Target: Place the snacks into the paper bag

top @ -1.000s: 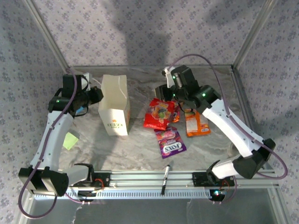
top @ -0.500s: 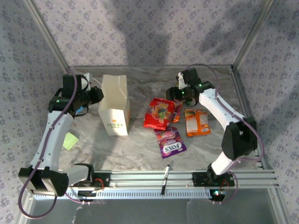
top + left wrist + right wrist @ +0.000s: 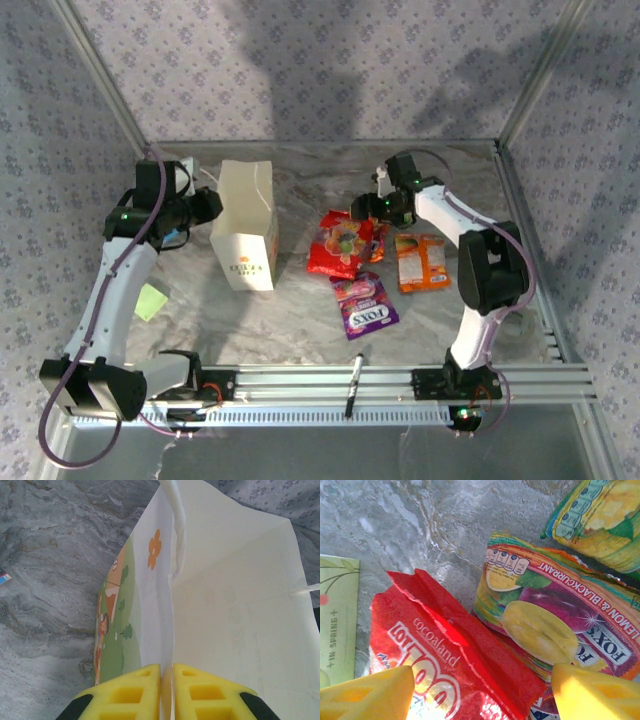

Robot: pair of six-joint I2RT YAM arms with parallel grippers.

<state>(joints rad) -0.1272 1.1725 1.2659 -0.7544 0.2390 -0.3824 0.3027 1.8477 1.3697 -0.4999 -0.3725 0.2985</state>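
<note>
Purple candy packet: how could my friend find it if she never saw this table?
Find the tall cream paper bag standing on the left of the grey table, then look to its right. The purple packet lies nearest the front edge, between the red packet and the black pen. It is purple and reads FOXS.

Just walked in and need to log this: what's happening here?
The left gripper is shut on the paper bag at its edge, and the bag stands upright. The right gripper hangs open over the red packet, not gripping it. The purple packet and orange packet lie on the table.
</note>
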